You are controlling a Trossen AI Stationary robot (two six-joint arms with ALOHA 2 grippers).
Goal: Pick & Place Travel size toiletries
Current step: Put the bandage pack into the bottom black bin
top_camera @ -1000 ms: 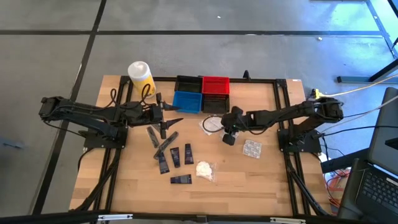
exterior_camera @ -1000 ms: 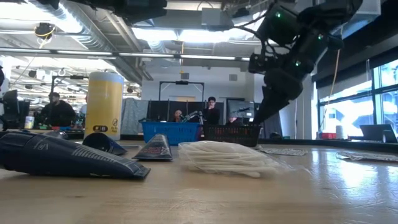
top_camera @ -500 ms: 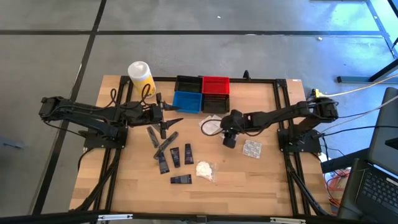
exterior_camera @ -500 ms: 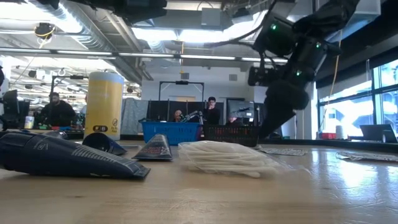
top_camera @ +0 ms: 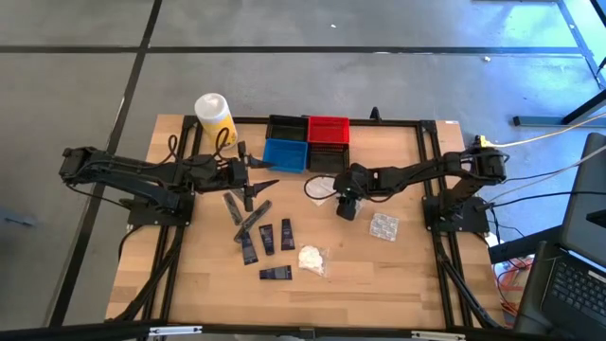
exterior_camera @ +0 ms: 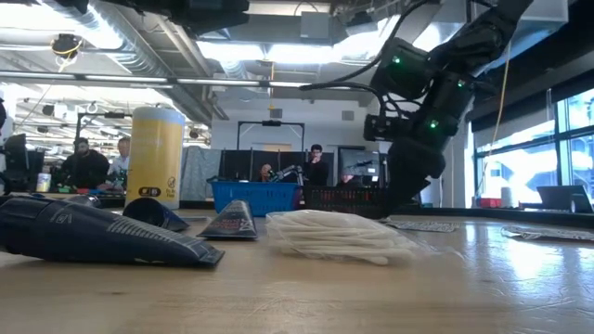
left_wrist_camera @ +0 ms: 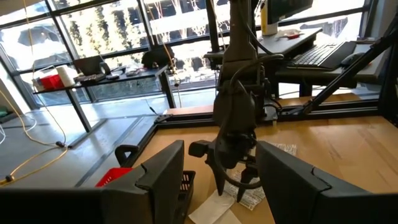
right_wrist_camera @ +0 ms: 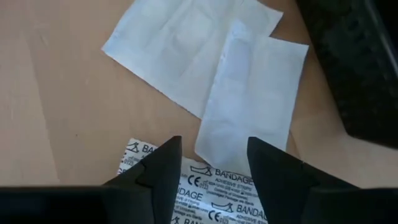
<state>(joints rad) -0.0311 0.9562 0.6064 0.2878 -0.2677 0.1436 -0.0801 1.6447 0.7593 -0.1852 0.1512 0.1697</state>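
Observation:
Several flat dark tubes (top_camera: 265,237) lie flat on the table's middle, with a white wad in clear wrap (top_camera: 311,258) beside them. One printed packet (top_camera: 383,225) lies farther right. White flat packets (right_wrist_camera: 249,99) and a printed bandage packet (right_wrist_camera: 205,180) lie by the black bin. My right gripper (right_wrist_camera: 205,168) is open and points down over these packets (top_camera: 320,188). My left gripper (top_camera: 258,189) is open and held above the table, left of them and near the blue bin. My right gripper's open fingers (right_wrist_camera: 158,171) stand from above over the printed bandage packet's edge (right_wrist_camera: 199,167), close to it. I cannot tell whether the tips touch it.
A blue bin (top_camera: 286,154), a red bin (top_camera: 328,130) and two black bins (top_camera: 287,128) stand at the far middle. A tall yellow container (top_camera: 215,118) stands at the far left. There is bare wood near the front edge. People sit in the room beyond (exterior_camera: 85,165).
My right gripper has moved down and a little toward the table's left, ending over the white packets beside the black bin. Nothing on the table has moved.

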